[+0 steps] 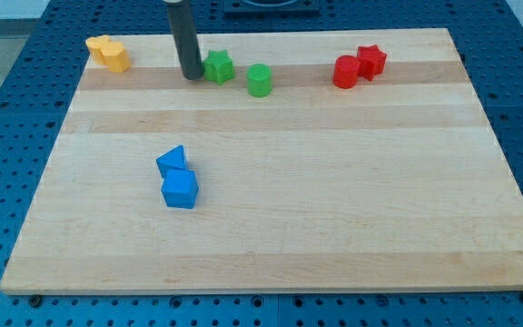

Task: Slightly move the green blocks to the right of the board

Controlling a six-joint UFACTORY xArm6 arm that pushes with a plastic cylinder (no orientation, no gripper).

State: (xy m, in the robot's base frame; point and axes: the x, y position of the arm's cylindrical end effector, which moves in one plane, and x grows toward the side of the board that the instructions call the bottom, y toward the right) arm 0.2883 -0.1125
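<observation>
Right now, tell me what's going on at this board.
A single robot arm is working the wooden board with a dark rod. My tip sits near the view's top, just left of the green star block, close to or touching it. The green cylinder block stands a little further right, apart from the star. Two yellow blocks sit at the top left, two red blocks at the top right, and two blue blocks lower left of centre.
</observation>
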